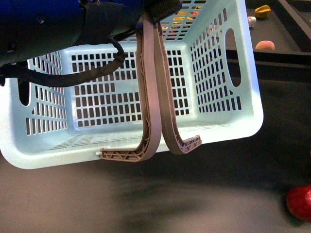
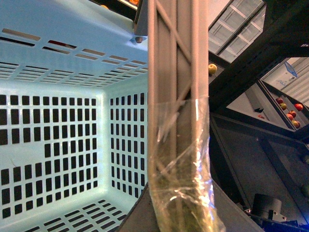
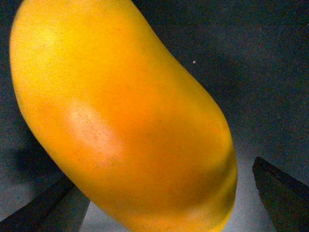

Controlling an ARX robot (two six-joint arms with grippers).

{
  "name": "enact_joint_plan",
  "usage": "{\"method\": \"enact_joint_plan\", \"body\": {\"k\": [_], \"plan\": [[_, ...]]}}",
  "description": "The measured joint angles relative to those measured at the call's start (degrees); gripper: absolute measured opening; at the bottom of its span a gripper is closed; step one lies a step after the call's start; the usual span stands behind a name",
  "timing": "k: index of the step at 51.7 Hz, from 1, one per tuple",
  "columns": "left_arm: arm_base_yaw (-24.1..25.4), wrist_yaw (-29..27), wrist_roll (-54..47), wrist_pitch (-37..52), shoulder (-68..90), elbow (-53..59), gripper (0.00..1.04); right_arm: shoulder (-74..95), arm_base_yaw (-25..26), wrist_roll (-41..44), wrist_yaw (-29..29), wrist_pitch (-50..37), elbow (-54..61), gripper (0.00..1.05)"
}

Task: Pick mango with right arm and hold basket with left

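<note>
Fingers (image 3: 282, 198) of R gripper (image 3: 164, 205): spread wide, one dark tip either side of the mango (image 3: 120, 116). One tip shows a clear gap to the skin. The other sits at the fruit's edge, contact not confirmed. No grip made.

Mango: lies on a dark grey surface and fills the R wrist view. Not seen in front view, so pos. relative to basket (image 1: 243, 128) cannot be fixed.

L gripper (image 1: 163, 7): closed over the two brown handles (image 1: 149, 97), drawn together above the basket's mouth. Basket is pale blue, slotted and tilted. It hangs clear of the table (image 1: 146, 204), w/ shadow beneath. No fruit seen in it in either view. Clear tape is wrapped on one handle.

Other: red apple (image 1: 299, 203) on the table, right of basket and nearer the robot. Small fruit beyond basket's far right corner, too small to identify.

Assessment: L-arm hold looks done; R arm is at pre-grasp. Next move calls for closing evenly across the mango's narrow width, then lifting. Skin is smooth and rounded, so an off-centre squeeze could make it slip out.
</note>
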State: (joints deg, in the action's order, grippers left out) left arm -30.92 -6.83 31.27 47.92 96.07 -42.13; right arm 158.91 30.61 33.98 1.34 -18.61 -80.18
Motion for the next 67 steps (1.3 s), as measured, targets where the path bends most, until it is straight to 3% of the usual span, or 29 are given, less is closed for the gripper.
{"method": "enact_joint_plan", "body": {"k": [13,35,47,67], "plan": [[0.0,0.0,0.0,0.0,0.0,0.0,0.07,-0.02,-0.98,-1.7,2.34,3.32,-0.83,0.96],[0.0,-0.02,0.0,0.0,0.0,0.02,0.07,-0.7,-1.46,-2.8,1.05,1.2,0.42,0.96],[0.0,0.0,0.0,0.0,0.0,0.02,0.07,-0.92,-1.51,-2.91,0.42,0.66,1.49,0.66],[0.0,0.0,0.0,0.0,0.0,0.02,0.07,-1.11,-1.53,-3.28,0.87,-0.46,1.99,0.62]]}}
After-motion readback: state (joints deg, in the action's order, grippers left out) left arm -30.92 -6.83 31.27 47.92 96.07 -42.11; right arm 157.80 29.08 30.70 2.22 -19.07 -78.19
